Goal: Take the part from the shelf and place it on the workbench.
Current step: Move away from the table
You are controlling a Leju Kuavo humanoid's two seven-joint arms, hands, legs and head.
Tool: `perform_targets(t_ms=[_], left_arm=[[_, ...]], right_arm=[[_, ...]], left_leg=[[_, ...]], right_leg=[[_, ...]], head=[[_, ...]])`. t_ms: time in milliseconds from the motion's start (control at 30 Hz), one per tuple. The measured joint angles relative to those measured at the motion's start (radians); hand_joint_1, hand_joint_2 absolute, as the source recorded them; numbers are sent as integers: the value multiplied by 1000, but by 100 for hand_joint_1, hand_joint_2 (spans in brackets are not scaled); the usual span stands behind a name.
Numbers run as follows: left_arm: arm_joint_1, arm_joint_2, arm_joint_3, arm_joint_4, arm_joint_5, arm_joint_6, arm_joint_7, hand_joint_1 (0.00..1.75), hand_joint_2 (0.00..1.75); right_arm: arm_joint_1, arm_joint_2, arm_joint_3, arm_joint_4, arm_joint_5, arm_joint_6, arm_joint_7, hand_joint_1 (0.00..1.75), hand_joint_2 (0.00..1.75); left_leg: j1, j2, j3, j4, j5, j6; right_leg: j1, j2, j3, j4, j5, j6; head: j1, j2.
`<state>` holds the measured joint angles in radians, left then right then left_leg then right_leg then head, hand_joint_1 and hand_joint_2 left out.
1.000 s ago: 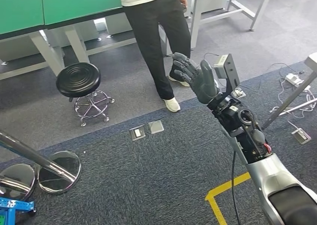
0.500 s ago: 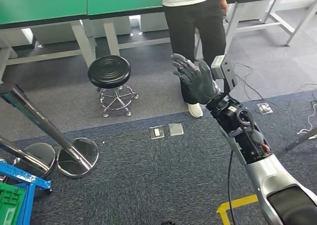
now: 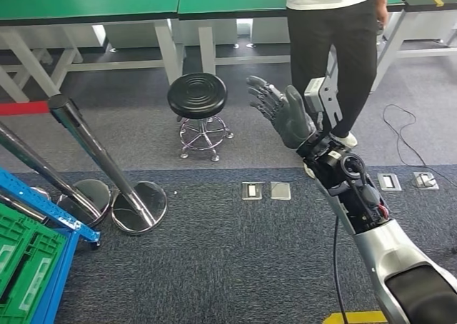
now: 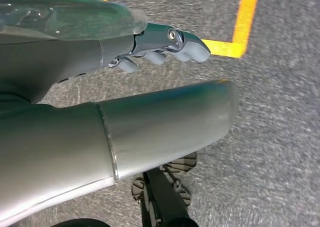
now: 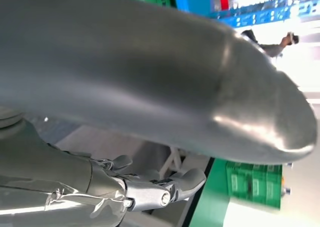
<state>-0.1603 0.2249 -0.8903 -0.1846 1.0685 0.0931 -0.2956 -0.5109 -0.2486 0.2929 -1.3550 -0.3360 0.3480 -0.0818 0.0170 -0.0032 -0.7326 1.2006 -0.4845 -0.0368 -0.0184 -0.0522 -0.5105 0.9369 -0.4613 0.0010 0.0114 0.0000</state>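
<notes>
Since the earlier frames the whole scene has slid rightward as the camera turned: the black stool (image 3: 197, 95) and chrome barrier posts (image 3: 88, 147) now sit nearer centre, and a green crate (image 3: 24, 256) has appeared. Right hand (image 3: 280, 110) is raised, fingers spread, holding nothing; left hand (image 4: 166, 44) hangs over the carpet, fingers loosely apart, holding nothing. I cannot tell where the part is

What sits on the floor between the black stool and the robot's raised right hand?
In the head view, nothing: just bare grey carpet lies between the black stool and the raised right hand.
</notes>
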Motion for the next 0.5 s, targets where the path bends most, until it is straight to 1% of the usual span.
perform_targets(t_ms=[33,67,100,133,167,200,233,267,300,333,367,400,433,467,500], left_arm=[[0,0,0,0,0,0,0,0,0],[-1,1,0,0,0,-1,0,0,0],[-3,1,0,0,0,-1,0,0,0],[-3,2,0,0,0,-2,0,0,0],[-3,2,0,0,0,-2,0,0,0],[-2,3,0,0,0,-2,-1,0,0],[-1,4,0,0,0,-3,0,0,0],[-1,4,0,0,0,-3,0,0,0],[-1,5,0,0,0,-3,0,0,0],[-2,5,0,0,0,-3,0,0,0],[-3,5,0,0,0,-3,0,0,0],[-4,5,0,0,0,-3,0,0,0],[-3,4,0,0,0,-3,0,0,0],[-3,4,0,0,0,-3,1,0,0],[-3,4,0,0,0,-3,1,0,0]], right_arm=[[0,0,1,0,0,0,0,0,0],[0,0,2,0,-1,0,1,0,0],[-1,0,2,0,-1,0,1,0,0],[-2,0,2,0,-2,0,1,0,0],[-3,0,2,-1,-3,0,1,0,0],[-4,0,3,-1,-3,0,2,0,0],[-5,0,3,-1,-3,1,2,0,0],[-5,0,4,-2,-3,1,2,0,0],[-6,0,5,-2,-3,1,1,0,0],[-6,0,4,-3,-3,1,1,0,0],[-5,-1,4,-2,-3,1,0,0,0],[-3,-1,4,-2,-3,1,0,0,0],[1,-1,4,-1,-3,1,0,0,0],[3,-1,5,-1,-3,2,0,0,0],[5,-1,5,-1,-3,2,0,0,0]], left_leg=[[1,12,38,-69,34,1],[-2,33,78,-144,60,3],[-5,47,109,-203,78,8],[-8,56,127,-237,85,15],[-12,54,131,-246,83,22],[-13,40,130,-246,83,29],[-12,29,132,-247,83,35],[-10,19,135,-249,82,41],[-8,9,138,-251,83,47],[-6,-1,140,-252,83,52],[-7,-11,140,-252,83,56],[-8,-22,141,-252,83,58],[-9,-35,141,-251,82,59],[-10,-50,142,-251,82,59],[-10,-64,144,-250,82,58]], right_leg=[[0,-12,2,0,-2,2],[2,-23,5,0,-5,6],[4,-33,7,1,-9,11],[7,-43,10,1,-12,17],[10,-51,13,2,-16,22],[9,-61,17,1,-19,27],[7,-61,18,3,-25,33],[4,-46,14,18,-38,37],[1,-22,0,52,-60,40],[-1,7,-27,111,-91,42],[0,31,-63,188,-126,41],[0,42,-102,265,-153,41],[1,47,-131,317,-164,40],[2,50,-143,328,-152,38],[1,52,-134,295,-120,35]], head=[[-1,0],[-2,0],[-1,0],[2,0],[5,0],[8,0],[10,0],[12,0],[15,0],[19,0],[24,0],[29,0],[33,0],[35,0],[38,0]])
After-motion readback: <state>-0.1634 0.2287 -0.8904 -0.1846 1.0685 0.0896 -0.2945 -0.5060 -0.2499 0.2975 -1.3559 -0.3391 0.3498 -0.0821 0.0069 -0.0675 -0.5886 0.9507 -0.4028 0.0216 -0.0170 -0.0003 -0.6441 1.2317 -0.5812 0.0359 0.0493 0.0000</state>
